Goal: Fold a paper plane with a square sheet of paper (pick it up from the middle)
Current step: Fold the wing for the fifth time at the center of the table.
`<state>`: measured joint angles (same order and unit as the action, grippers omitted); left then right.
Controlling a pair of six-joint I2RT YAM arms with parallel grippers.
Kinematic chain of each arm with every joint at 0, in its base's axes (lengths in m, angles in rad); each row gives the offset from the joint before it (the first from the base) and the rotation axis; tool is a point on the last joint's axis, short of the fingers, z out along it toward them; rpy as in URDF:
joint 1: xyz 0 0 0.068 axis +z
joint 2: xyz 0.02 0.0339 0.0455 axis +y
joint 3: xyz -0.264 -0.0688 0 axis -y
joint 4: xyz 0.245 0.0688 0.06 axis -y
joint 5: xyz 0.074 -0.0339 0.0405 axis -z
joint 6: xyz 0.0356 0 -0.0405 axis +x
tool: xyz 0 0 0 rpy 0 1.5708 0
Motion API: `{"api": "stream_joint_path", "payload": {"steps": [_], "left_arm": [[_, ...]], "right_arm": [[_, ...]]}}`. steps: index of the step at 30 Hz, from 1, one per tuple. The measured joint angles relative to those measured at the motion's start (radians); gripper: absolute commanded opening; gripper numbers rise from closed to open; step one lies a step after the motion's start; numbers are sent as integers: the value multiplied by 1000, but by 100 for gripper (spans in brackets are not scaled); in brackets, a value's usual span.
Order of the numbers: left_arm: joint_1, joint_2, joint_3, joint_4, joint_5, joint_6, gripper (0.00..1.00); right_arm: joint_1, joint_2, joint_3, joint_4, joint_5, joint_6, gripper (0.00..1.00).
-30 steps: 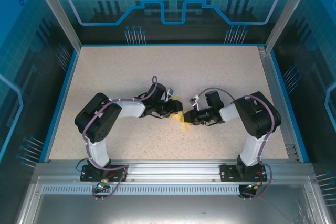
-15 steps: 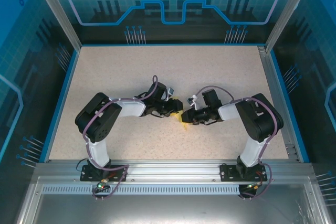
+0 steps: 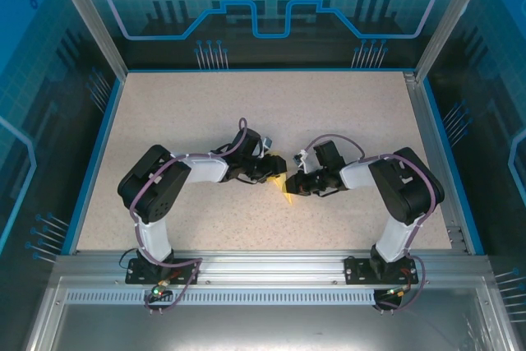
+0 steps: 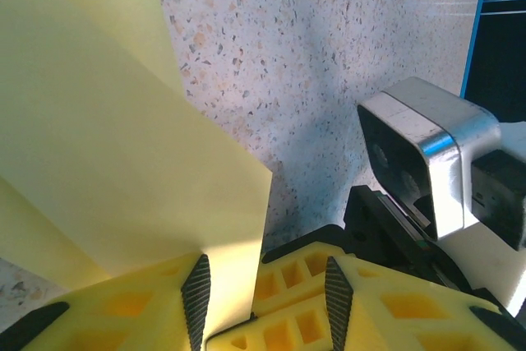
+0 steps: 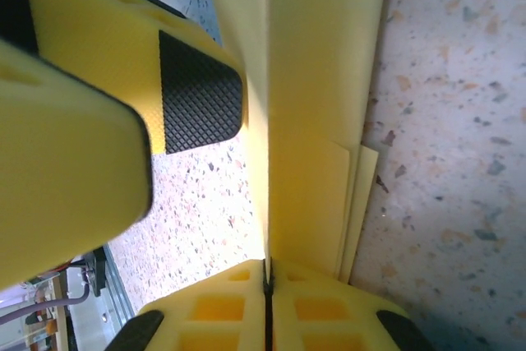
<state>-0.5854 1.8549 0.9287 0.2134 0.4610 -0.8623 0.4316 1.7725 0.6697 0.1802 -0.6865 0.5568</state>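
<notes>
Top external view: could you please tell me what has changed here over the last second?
The right gripper shut on the folded yellow sheet of paper. The left gripper kept its place with its jaws apart at the sheet, and the sheet stayed between the two grippers.

**Speckled table with a blue rim**

The table is a pale beige slab flecked with brown and grey, and it takes up the middle of the overhead frame. A blue edge runs along its left, far and right sides. A metal rail borders it toward the bottom of the frame. The left arm's base and the right arm's base are bolted there. Just below centre, a folded yellow paper sits low over the surface; whether it touches cannot be told.
</notes>
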Motion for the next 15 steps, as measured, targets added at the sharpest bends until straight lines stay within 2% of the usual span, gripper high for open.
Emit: {"api": "stream_joint_path", "payload": {"steps": [5,15], "left_arm": [[2,0,0,-6,0,1,48],[2,-79,-37,2,-2,4,50]], "right_arm": [[-6,0,0,11,-11,5,2],[-48,21,0,42,-125,43,1]]}}
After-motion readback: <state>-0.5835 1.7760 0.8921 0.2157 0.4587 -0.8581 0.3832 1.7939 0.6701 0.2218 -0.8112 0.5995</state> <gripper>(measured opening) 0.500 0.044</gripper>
